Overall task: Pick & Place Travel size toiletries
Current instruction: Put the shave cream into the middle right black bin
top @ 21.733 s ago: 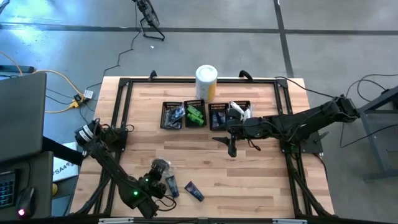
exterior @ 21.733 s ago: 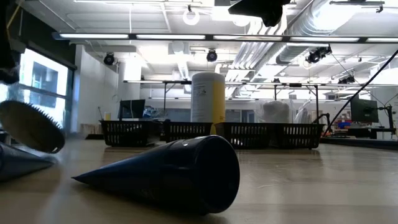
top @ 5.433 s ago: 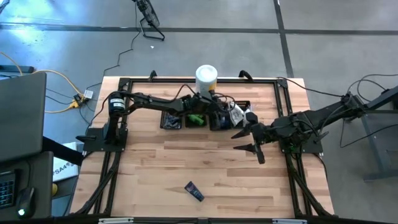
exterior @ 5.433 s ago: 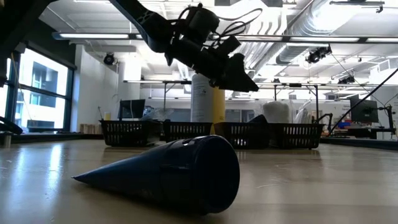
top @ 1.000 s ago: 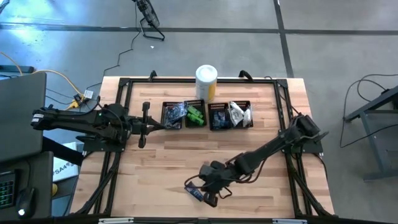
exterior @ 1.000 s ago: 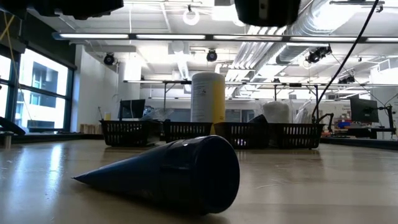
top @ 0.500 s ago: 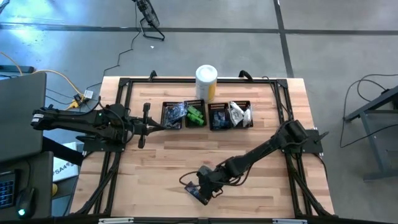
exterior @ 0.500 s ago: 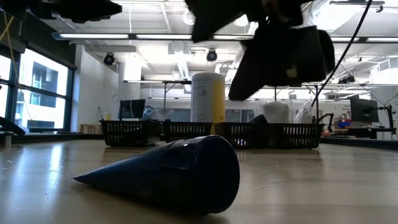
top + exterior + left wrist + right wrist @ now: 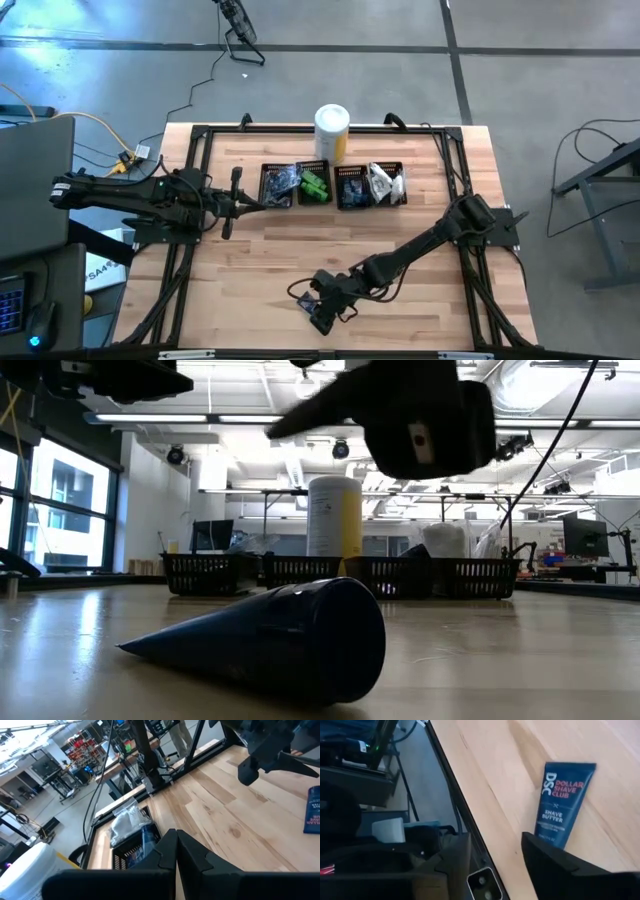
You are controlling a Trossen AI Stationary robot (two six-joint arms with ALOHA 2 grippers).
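Your right gripper [image 9: 318, 313] hovers with fingers apart over the dark blue tube [image 9: 563, 805]. Your left gripper [image 9: 232, 201], fingers together, waits beside the bins [image 9: 278, 186]

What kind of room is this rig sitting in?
Most likely a robotics lab or workshop: exposed ceiling ducts and strip lights overhead, more framed workbenches behind the wooden table, and cables trailing over a bare concrete floor.

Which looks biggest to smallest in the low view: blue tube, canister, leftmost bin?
1. Blue tube, though it lies nearest the camera, so its apparent size misleads.
2. Canister.
3. Leftmost bin, close to the canister in apparent area; that ranking is unsure.
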